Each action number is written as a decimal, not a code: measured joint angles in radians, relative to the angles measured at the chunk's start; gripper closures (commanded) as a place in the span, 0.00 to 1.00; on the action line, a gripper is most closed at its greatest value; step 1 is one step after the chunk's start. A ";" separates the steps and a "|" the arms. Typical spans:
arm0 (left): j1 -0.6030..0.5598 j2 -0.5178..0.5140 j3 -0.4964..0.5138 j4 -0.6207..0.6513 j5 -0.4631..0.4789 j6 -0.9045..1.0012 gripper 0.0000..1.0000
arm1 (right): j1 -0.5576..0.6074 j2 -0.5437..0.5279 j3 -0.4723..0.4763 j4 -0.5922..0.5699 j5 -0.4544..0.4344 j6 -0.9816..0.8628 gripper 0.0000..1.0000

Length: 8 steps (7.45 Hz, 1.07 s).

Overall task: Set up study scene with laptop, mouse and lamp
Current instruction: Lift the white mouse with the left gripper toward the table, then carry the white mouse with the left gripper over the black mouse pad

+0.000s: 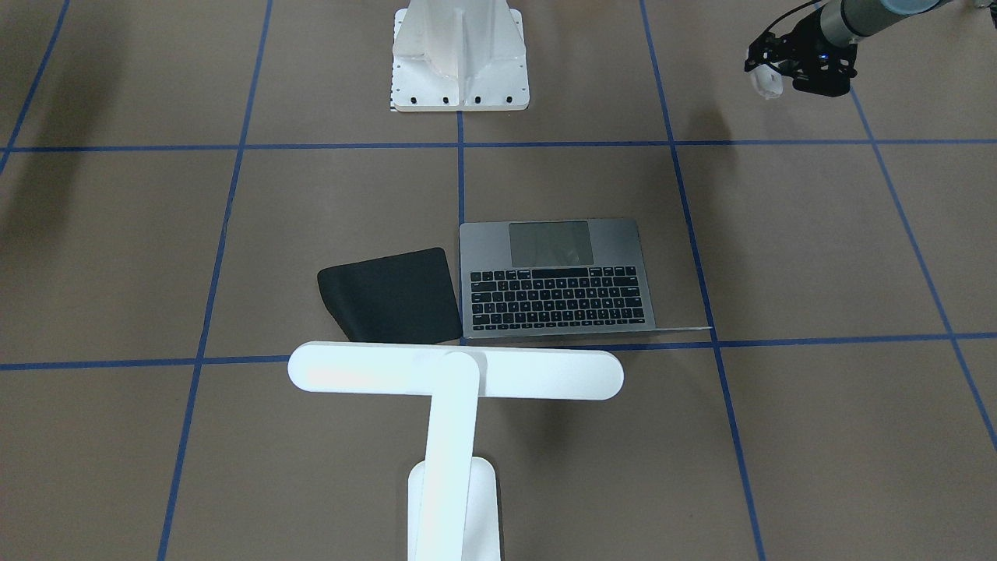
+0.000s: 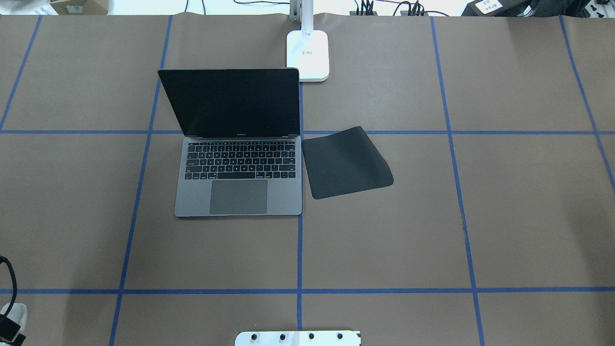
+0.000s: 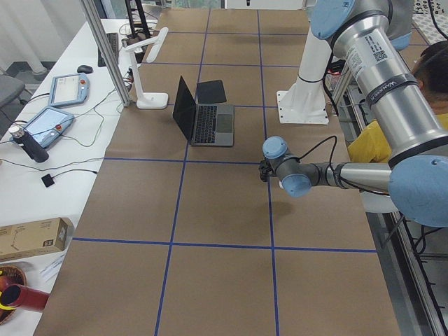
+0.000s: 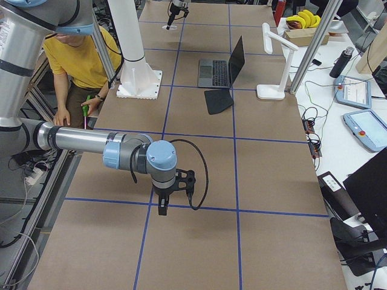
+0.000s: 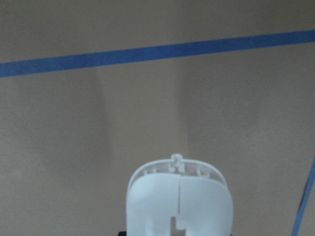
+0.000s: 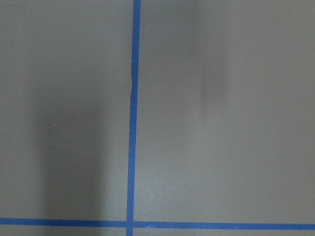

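The laptop (image 2: pixel 238 192) stands open left of the table's middle, its dark screen upright; it also shows in the front view (image 1: pixel 553 280). The white lamp (image 1: pixel 456 372) stands behind it, its base (image 2: pixel 308 53) at the far edge. My left gripper (image 1: pixel 771 78) is shut on the white mouse (image 5: pixel 179 201) and holds it above the table at the near left, well apart from the laptop. In the overhead view it sits at the bottom left corner (image 2: pixel 9 324). My right gripper (image 4: pixel 162 208) hangs over bare table at the right; it is open.
A flat black mouse pad (image 2: pixel 346 163) lies right beside the laptop, one corner curled. The white flanged pedestal (image 1: pixel 459 58) stands at the near middle edge. Blue tape lines (image 6: pixel 132 123) grid the brown table. A person in yellow (image 4: pixel 81 54) sits beside the robot.
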 measured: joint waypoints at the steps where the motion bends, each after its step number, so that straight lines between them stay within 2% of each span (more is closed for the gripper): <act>1: -0.019 -0.073 -0.034 0.111 0.000 -0.004 0.70 | 0.000 0.001 -0.001 0.000 0.000 0.000 0.00; 3: -0.053 -0.278 -0.078 0.363 0.004 -0.010 0.70 | 0.000 0.004 -0.003 0.000 0.000 0.001 0.00; 5: -0.072 -0.572 -0.073 0.681 0.010 -0.013 0.70 | 0.000 0.008 -0.006 0.000 0.000 0.001 0.00; 7: -0.076 -0.930 0.022 0.981 0.014 -0.040 0.69 | 0.000 0.009 -0.008 -0.001 0.000 0.002 0.00; 8: -0.077 -1.071 0.097 1.050 0.021 -0.065 0.68 | 0.000 0.009 -0.008 -0.001 0.000 0.003 0.00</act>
